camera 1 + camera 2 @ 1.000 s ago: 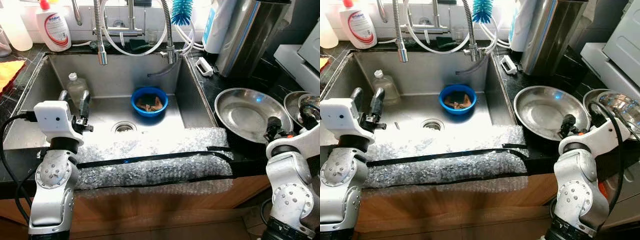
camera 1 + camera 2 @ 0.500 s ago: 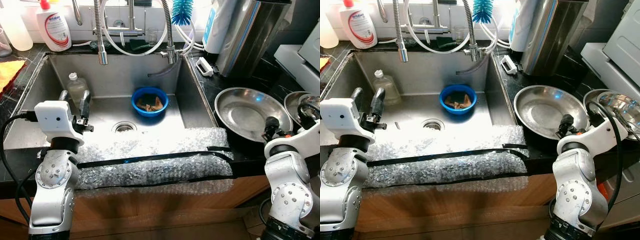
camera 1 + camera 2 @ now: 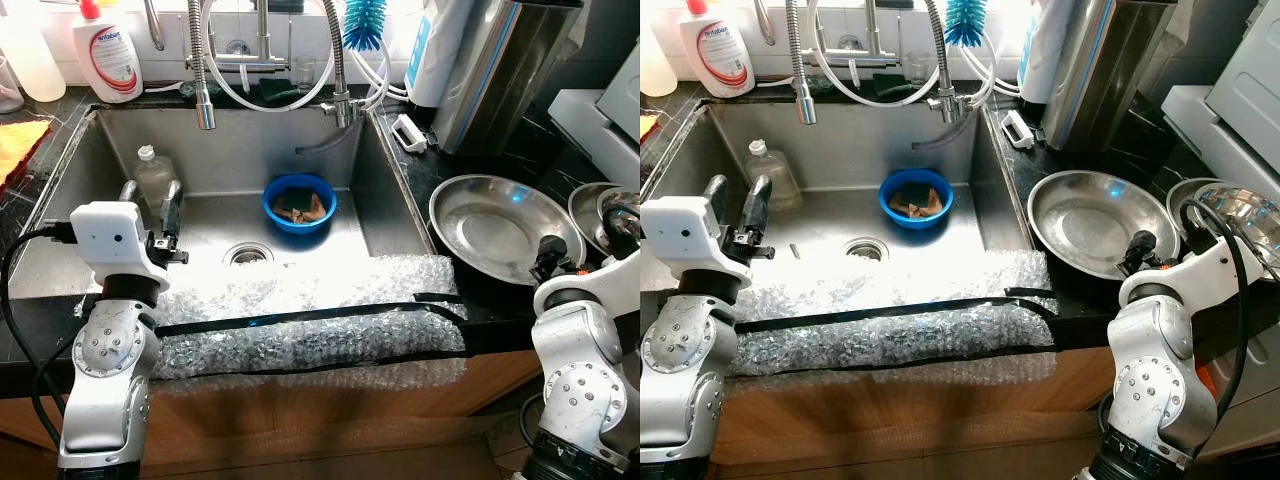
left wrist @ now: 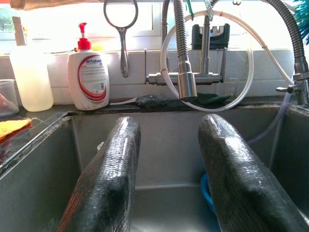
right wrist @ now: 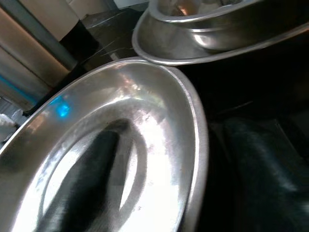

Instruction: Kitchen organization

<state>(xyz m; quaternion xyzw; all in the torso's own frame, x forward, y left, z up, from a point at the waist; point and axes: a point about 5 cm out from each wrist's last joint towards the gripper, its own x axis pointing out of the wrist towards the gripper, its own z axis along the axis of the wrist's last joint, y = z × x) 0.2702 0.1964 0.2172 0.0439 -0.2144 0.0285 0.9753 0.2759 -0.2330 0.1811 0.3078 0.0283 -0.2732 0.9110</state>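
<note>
A wide steel plate point(image 3: 495, 220) lies on the dark counter right of the sink point(image 3: 390, 200). My right gripper point(image 3: 550, 250) sits at the plate's near right rim; in the right wrist view its open fingers point(image 5: 82, 188) stand on either side of the rim point(image 5: 195, 140), one over the plate, one outside. A blue bowl point(image 3: 300, 205) with scraps rests in the sink beside a clear plastic bottle point(image 3: 150, 175). My left gripper point(image 4: 166, 179) hangs open over the sink's left front, holding nothing.
A second steel bowl point(image 3: 600, 205) sits to the right of the plate. Bubble wrap point(image 3: 300, 325) covers the sink's front edge. The hose faucet point(image 3: 205, 100), a soap bottle point(image 3: 108, 55), a blue brush point(image 3: 363, 22) and a tall steel canister point(image 3: 495, 70) line the back. A yellow cloth point(image 3: 18, 140) lies left.
My right gripper has shifted slightly to the right along the plate's rim. The left arm and the things in the sink have not moved.
</note>
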